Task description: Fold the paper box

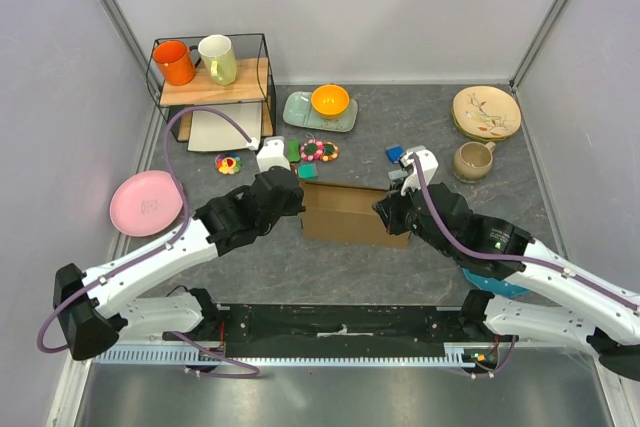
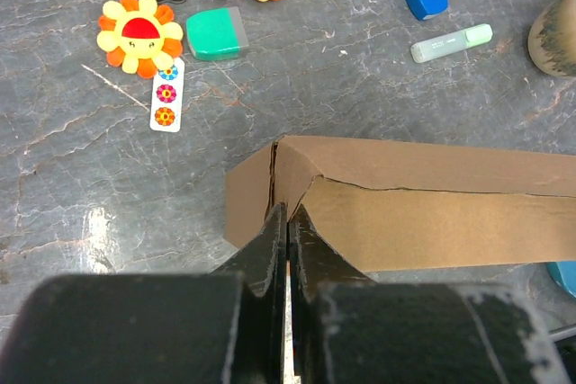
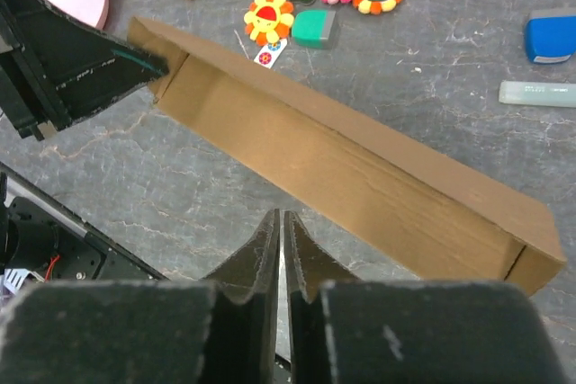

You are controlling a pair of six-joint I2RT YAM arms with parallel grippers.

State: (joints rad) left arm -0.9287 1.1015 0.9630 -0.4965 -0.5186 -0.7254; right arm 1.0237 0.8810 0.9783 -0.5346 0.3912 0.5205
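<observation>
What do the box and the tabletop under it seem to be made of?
The paper box: plain brown cardboard, matt, with fold creases and raw cut edges. The tabletop: grey stone or a stone-print mat, pale veins, slight sheen; I cannot tell which.

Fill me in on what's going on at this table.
A two-armed robot is folding a plain brown corrugated cardboard box, which at this point stands as a long, shallow open tray with its walls up. The left gripper is shut, its tips against the box's left end corner. The right gripper is shut on nothing, just off the near long wall.
</observation>
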